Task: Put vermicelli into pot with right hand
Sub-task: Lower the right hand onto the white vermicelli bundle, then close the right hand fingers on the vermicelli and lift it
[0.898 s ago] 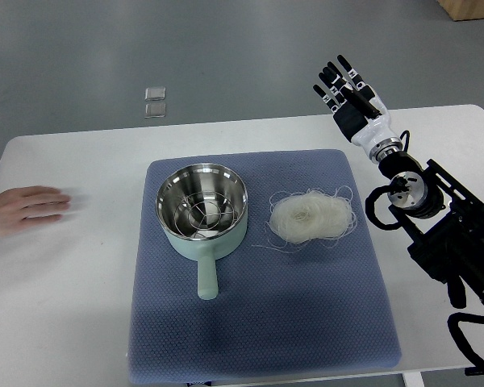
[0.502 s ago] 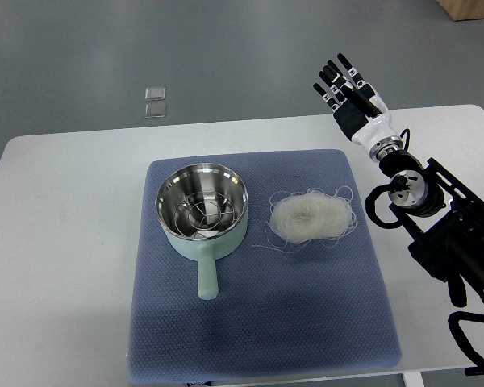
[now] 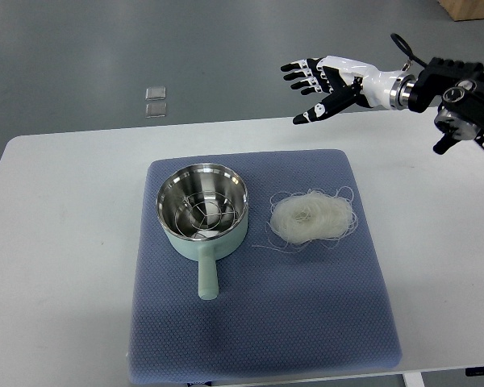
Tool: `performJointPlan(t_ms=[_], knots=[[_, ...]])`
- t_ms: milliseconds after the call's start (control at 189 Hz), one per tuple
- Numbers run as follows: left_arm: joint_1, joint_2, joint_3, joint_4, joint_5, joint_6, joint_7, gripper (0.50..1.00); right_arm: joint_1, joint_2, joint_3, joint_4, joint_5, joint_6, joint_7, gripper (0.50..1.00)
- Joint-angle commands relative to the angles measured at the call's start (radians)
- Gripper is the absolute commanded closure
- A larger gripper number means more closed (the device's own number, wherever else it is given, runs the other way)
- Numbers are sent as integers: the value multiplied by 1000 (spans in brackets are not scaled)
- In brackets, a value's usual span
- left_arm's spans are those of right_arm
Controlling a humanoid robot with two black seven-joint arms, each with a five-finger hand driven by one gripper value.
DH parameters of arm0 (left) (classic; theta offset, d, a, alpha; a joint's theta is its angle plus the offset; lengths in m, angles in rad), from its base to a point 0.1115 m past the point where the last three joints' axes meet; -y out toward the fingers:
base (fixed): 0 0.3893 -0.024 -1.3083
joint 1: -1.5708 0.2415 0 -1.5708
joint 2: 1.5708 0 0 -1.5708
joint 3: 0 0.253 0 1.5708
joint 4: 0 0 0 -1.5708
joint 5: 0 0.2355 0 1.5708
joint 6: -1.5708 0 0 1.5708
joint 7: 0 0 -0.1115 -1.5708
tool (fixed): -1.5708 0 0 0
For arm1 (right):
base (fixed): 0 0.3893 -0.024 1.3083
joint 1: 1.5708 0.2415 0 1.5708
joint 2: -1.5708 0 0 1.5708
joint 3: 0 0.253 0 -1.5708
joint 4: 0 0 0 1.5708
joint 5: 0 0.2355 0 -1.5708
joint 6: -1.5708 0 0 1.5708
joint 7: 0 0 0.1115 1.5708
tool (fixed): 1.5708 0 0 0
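Presently, item by item, as seen from beside the table:

Right hand [image 3: 324, 83]: raised above the far edge of the white table [image 3: 56, 210], arm entering from the right. Fingers [image 3: 300, 74] spread wide and relaxed, holding nothing. Well apart from anything on the mat.

Left hand: not visible.

Vermicelli [image 3: 313, 216]: loose pale nest lying on the blue mat [image 3: 262, 322], right of centre, stray strands trailing outward on all sides. Untouched, by the look of it.

Pot [image 3: 202, 206]: pale green body, steel interior with a wire rack inside, handle [image 3: 206, 274] pointing toward the near edge. Stands on the mat just left of the vermicelli, near but not touching; mouth open and unobstructed.

Step in hand, as a judgement: the approach. No grasp is made yet. The next move likely calls for the hand to descend forward and over the nest, close around its bulk from above, then lift and carry it a short way left over the pot rim.

Room and edges: open mat lies in front of the nest, with the mat's edge close on the right; the pot wall is the only close obstacle. Trailing strands may snag or drop short of the rim.

Two small clear squares [image 3: 155, 102]: on the floor beyond the table, irrelevant.
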Motion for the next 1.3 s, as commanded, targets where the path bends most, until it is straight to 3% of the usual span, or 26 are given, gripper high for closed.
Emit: performJointPlan(t_ms=[0,100,248,977,1294], knots=[[-1,0,0,-2,0,-2,0,500,189,-43,-208,74,-151,100,-54,572],[-3,0,0,-2,0,0,0,500,299,-43,-347,79,-155,104,-87,572],[-3,0,0,-2,0,-2,0,500,301,-35,-350,115,-119,103,-104,572],[-3,0,2,-1,0,-2,0,500,-49,26,-185,152,-89,46,-111,574],[-3,0,2,1,0,0,0,500,-127,45,-183,149,-111,9,-108,579]])
